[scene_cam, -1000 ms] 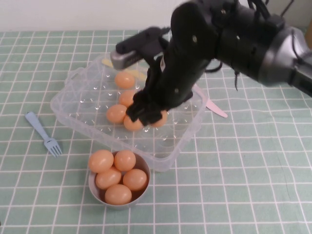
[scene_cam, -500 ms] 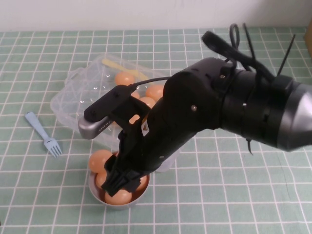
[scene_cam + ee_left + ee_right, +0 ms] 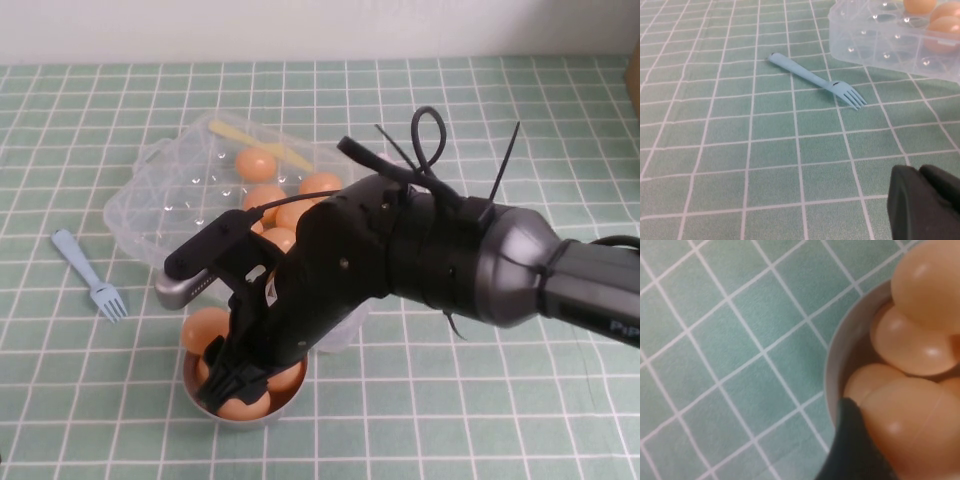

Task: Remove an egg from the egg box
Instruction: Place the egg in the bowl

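The clear plastic egg box sits at the back left of the table with several orange-tan eggs in its wells. My right gripper hangs low over the grey bowl in front of the box. It is shut on an egg, with one dark finger pressed against the egg's side. Other eggs lie in the bowl beside it. My left gripper is shut and empty, low over the cloth, left of the box.
A light blue plastic fork lies on the green checked cloth left of the box; it also shows in the left wrist view. A yellow utensil lies in the far part of the box. My right arm hides the box's near right part.
My right gripper has moved from the eggs in the box toward me and down to the grey bowl, carrying an egg. The left arm has not moved.
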Controlling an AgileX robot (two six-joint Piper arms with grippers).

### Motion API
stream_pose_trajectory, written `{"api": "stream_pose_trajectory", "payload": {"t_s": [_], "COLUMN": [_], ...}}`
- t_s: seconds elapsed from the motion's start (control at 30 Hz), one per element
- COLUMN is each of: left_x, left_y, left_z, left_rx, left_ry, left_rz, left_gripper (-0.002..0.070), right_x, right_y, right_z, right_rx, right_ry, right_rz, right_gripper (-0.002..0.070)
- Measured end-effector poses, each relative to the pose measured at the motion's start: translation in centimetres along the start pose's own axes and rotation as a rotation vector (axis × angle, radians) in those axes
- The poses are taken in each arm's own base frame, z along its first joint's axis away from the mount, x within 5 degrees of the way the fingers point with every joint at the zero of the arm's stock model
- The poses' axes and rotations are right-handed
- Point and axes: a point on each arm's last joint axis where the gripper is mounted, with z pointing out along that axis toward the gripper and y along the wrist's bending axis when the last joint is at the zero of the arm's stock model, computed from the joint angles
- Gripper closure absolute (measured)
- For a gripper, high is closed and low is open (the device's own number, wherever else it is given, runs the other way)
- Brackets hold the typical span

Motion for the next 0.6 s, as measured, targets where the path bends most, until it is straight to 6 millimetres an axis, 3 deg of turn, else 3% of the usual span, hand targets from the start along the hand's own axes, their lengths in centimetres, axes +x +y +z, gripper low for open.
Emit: {"api": "stream_pose_trajectory", "payload": {"t_s": [0.27, 0.6], "left_x": [0.0, 0.0], "left_y": [0.0, 0.0], "left_z": [0.0, 0.0], "left_rx": [0.0, 0.0], "left_ry": [0.0, 0.0], "left_rz": [0.0, 0.0], "left_gripper": [0.0678, 0.0678], "right_x": [0.0, -0.1], "right_y": [-0.3, -0.3], "right_z": [1.6, 1.8], "right_rx": [0.006, 0.008], "right_ry": [-0.003, -0.016], "right_rz": [0.005, 0.004], "right_gripper": [0.0296, 0.0298]}}
